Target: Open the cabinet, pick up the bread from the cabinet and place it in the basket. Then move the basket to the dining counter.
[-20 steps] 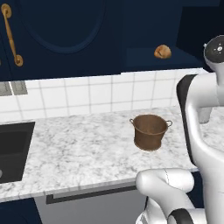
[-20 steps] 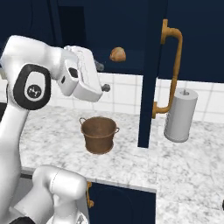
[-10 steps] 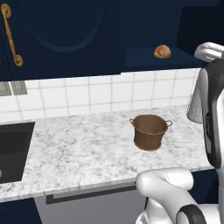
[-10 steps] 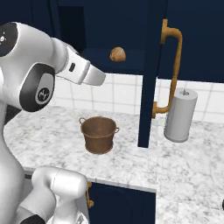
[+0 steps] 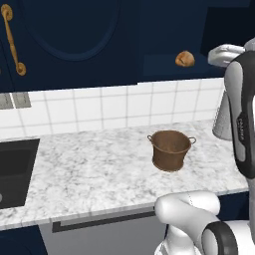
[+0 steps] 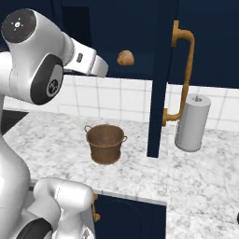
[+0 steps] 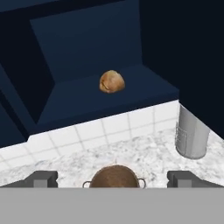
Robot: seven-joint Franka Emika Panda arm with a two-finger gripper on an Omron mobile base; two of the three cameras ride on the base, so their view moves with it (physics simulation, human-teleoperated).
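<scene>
The cabinet [image 6: 158,79] stands open, its navy door seen edge-on with a brass handle [image 6: 183,74]. The bread [image 7: 111,82], a small golden-brown lump, rests on the cabinet's bottom shelf [image 7: 87,103]; it also shows as the bread [image 5: 185,59] and the bread [image 6: 125,58]. Below it on the marble worktop stands the copper basket [image 5: 171,149], the basket [image 6: 106,142], with only its rim [image 7: 114,177] at the bottom of the hand view. My gripper [image 7: 113,179] is open, apart from the bread, facing the shelf with nothing between its fingertips [image 7: 41,178]. The dining counter is out of view.
A tall grey cylinder [image 6: 192,122] stands on the worktop right of the open door, also seen as the cylinder [image 7: 191,133]. A black sink [image 5: 12,169] lies at the far left. A closed cabinet door [image 5: 69,35] hangs left of the bread. White tiles back the worktop.
My arm has lifted and swung back, bringing the hand up level with the open cabinet. The bread and the basket have stayed put. The jaws stay open.
</scene>
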